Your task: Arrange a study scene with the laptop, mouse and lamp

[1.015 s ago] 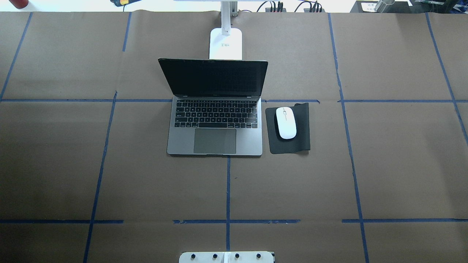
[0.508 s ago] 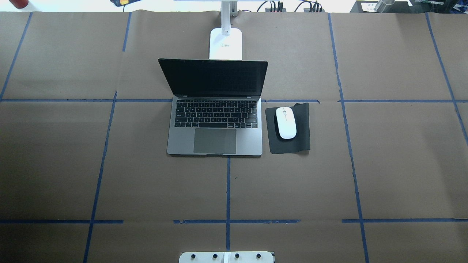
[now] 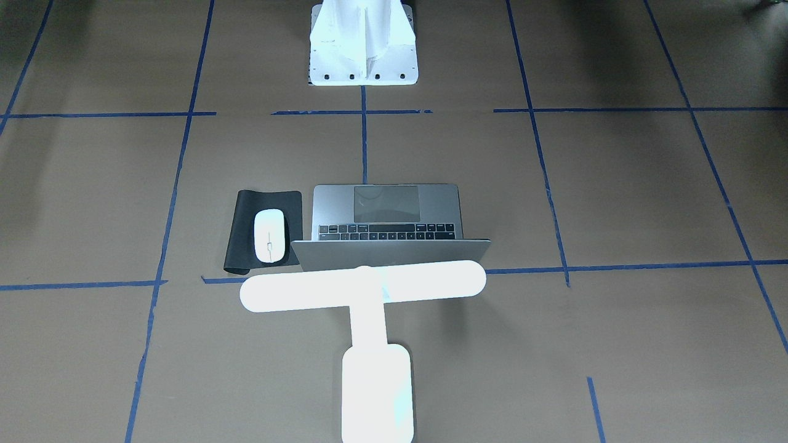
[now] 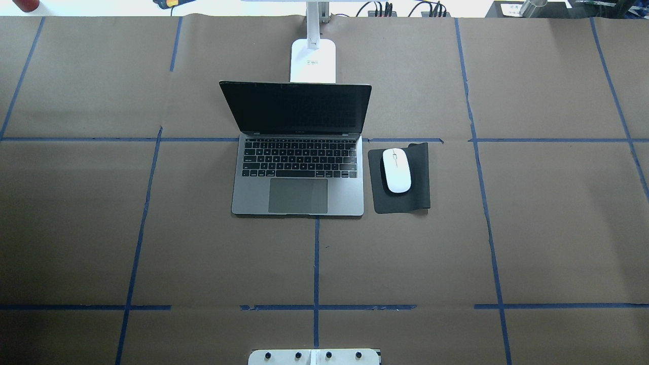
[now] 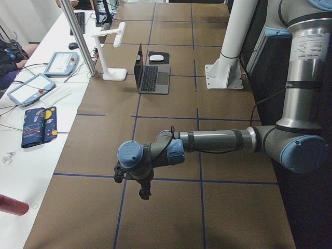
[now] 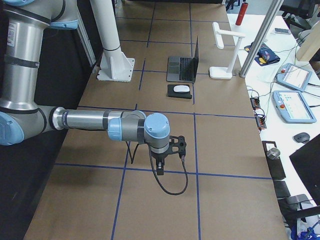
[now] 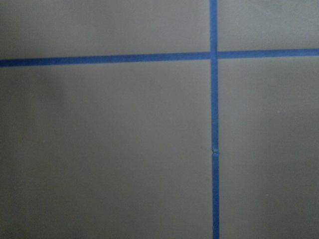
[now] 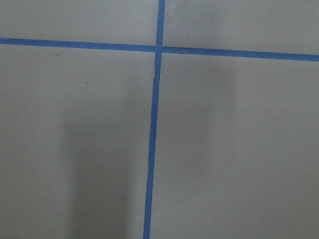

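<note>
1. The table [image 4: 101, 228], covered in brown paper with blue tape lines, carries the whole arrangement at its far middle.
2. The left arm [image 5: 218, 141] and the right arm [image 6: 90, 120] each stretch out low over bare paper at opposite ends of the table, well apart from the arrangement.
3. The laptop [image 4: 299, 172] sits open in the centre, screen dark, keyboard facing the robot.
4. The lamp [image 3: 363, 294] stands just behind the laptop's lid, switched off, its white bar running across above the lid's top edge.
5. A black mat [image 4: 416, 192] lies flat just beside the laptop on the robot's right.
6. The mouse [image 4: 396, 170] rests on that mat, lengthwise, near its inner edge.
7. To my eye all three items are in place, so the scene looks finished or very nearly so. I see nothing obvious left to move.
8. The left gripper [image 5: 144, 193] points down over the paper and holds nothing I can make out. From this side view I cannot tell how far it is spread.
9. The right gripper [image 6: 160, 169] hangs the same way, with nothing visibly in it and its spread equally unclear. Both wrist cameras show only paper and tape.
</note>
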